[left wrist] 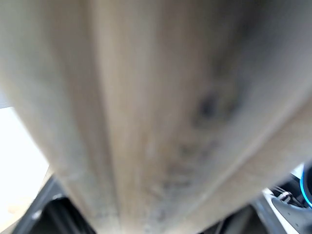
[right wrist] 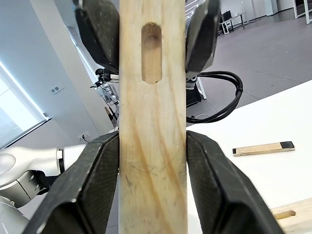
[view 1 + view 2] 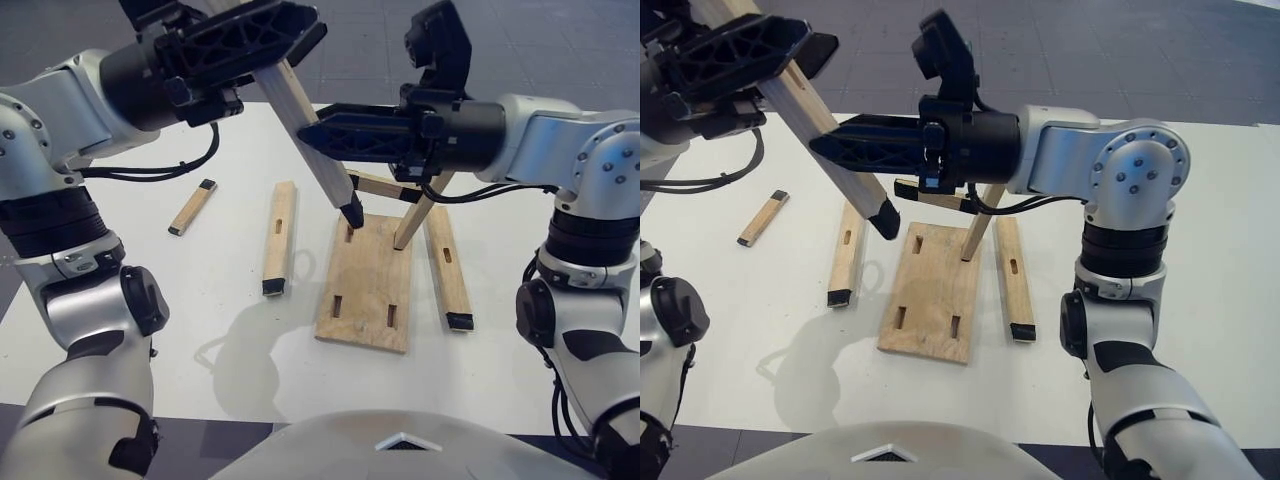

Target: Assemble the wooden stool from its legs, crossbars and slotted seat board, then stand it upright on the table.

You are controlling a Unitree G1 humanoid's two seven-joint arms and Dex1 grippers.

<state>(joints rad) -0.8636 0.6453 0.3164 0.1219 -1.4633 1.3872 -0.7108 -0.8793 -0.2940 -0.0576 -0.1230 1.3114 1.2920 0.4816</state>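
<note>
A wooden leg (image 3: pixel 333 180) with a black foot hangs slanted over the table, its foot high above it. My left gripper (image 3: pixel 280 45) is shut on the leg's upper end. My right gripper (image 3: pixel 318 138) is shut on its middle, fingers (image 2: pixel 97 185) pressed to both sides. In the right wrist view the leg (image 2: pixel 153 161) shows an oval slot between the left gripper's fingers (image 2: pixel 100 34). The leg (image 1: pixel 146 122) is close up in the left wrist view. Another leg (image 3: pixel 412 222) stands leaning at the board's far right corner, with a crossbar (image 3: pixel 378 184) on it.
A loose leg (image 3: pixel 279 237) lies left of the board and another (image 3: pixel 448 265) lies right of it. A short crossbar (image 3: pixel 193 207) lies farther left. The white table (image 3: pixel 150 300) has free room at its front and left.
</note>
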